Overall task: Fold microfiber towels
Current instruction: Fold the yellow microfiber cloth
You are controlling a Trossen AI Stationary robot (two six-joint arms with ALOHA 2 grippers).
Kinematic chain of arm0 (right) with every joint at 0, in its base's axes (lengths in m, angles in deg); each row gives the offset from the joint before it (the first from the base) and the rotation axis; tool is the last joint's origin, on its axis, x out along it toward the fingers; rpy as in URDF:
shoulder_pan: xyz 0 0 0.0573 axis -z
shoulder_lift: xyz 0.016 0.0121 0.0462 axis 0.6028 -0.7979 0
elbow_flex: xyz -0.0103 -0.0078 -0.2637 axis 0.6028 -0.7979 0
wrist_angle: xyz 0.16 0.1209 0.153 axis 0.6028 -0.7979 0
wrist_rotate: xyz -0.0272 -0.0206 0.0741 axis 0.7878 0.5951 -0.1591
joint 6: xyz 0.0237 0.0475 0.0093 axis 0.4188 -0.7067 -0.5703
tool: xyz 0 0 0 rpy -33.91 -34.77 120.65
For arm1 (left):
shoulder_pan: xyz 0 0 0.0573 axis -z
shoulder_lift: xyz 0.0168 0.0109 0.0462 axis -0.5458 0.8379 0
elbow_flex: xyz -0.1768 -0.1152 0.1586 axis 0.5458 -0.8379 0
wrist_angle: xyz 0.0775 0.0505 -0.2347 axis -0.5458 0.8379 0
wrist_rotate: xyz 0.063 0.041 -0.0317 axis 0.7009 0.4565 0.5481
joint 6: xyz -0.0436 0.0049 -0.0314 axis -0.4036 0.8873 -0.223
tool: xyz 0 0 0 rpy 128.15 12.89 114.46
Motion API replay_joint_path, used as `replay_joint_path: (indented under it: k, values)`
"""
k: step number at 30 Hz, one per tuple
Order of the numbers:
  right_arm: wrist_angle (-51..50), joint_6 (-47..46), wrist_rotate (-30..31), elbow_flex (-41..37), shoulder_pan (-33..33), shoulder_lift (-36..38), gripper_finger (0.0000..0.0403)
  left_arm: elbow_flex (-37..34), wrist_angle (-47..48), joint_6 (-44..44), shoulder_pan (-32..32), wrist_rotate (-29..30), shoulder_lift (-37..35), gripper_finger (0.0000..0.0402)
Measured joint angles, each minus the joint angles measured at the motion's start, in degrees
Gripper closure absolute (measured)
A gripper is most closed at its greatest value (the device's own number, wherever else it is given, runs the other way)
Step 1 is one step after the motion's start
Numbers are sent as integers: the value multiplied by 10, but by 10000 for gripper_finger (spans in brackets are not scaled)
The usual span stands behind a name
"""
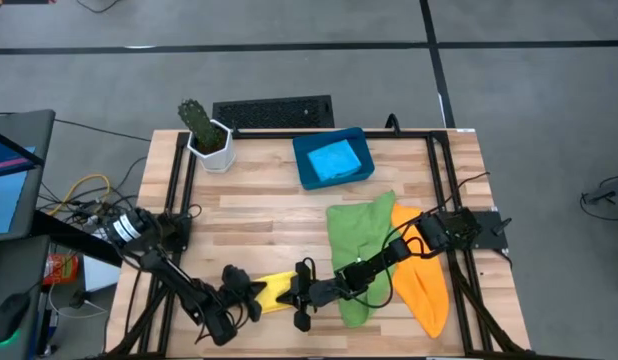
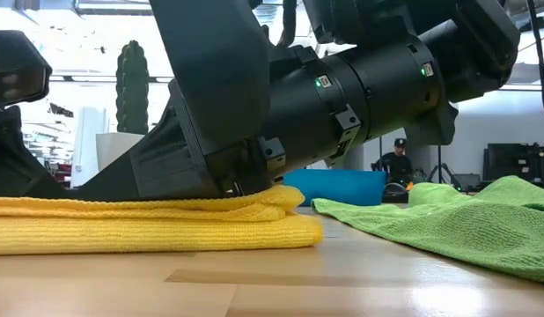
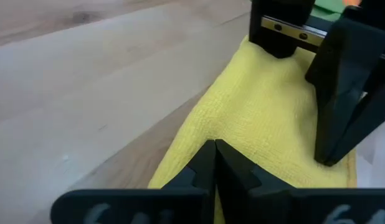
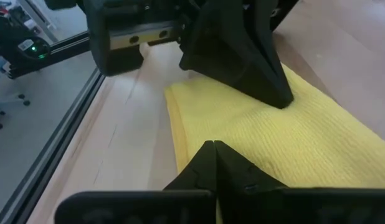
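place: robotics lab | evidence: framed wooden table [image 1: 269,200], monitors [image 2: 510,163]

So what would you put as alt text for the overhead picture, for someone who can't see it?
Seen from above, two dark robot arms meet at the near edge of a wooden table, the left gripper and right gripper both shut and pressing on a folded yellow towel. A green towel and an orange towel lie crumpled to the right; a light blue towel sits in a blue tray beside a potted cactus.

Grey floor [image 1: 289,70], perhaps concrete

Yellow towel [image 1: 277,290], green towel [image 1: 357,235]
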Motion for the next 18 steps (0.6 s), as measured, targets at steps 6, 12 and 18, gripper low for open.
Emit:
replay_joint_path:
  k: [6, 12, 18]
  values:
    - [-2, 12, -2, 0, 0, 0, 387, -6, 74, -22, 2, -6, -98, 401]
    - [-2, 20, -2, 0, 2, -1, 381, -4, 49, 79, 11, 68, -177, 401]
    - [0, 22, -2, 0, 4, -1, 382, -4, -76, 118, 16, 51, -106, 401]
